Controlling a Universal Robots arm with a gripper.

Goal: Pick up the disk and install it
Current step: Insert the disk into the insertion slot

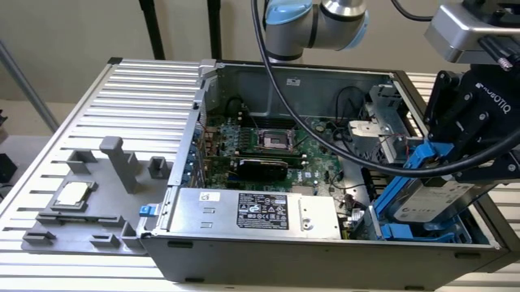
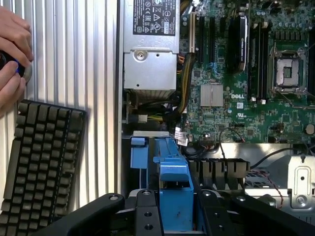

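- The claw (image 1: 460, 165) is opening on the disk (image 1: 435, 198), with its black fingers (image 2: 147, 214) on either side of the blue carrier (image 2: 173, 189). The disk is tilted, and its lower end is at the mouth of the drive bay (image 1: 406, 232) just beneath the claw.
- A slip is judged possible because smooth plastic is being let go. As the grasp is loosened, the disk may drop askew into the bay.
- Jamming is the main risk. If the tilt is not taken out, the carrier may wedge against the bay's blue rails and be forced rather than seated.
- The case wall (image 1: 488, 243) lies close beside the claw, and it may be struck by the fingers if the descent is off line.
- Thin wires (image 1: 390, 141) run just beyond the bay and could be pinched or dragged under the carrier.
- The arm's own black cable (image 1: 325, 131) is draped across the open case and in front of the claw. It could catch on the fittings inside the case and pull the claw off course.
- The motherboard (image 1: 268, 152) lies farther out and would be hit only if the disk were flung.
- A person's hand (image 2: 12, 54) and a keyboard (image 2: 42, 157) lie outside the case, well apart from the claw. Little danger is judged there unless the hand is brought in.
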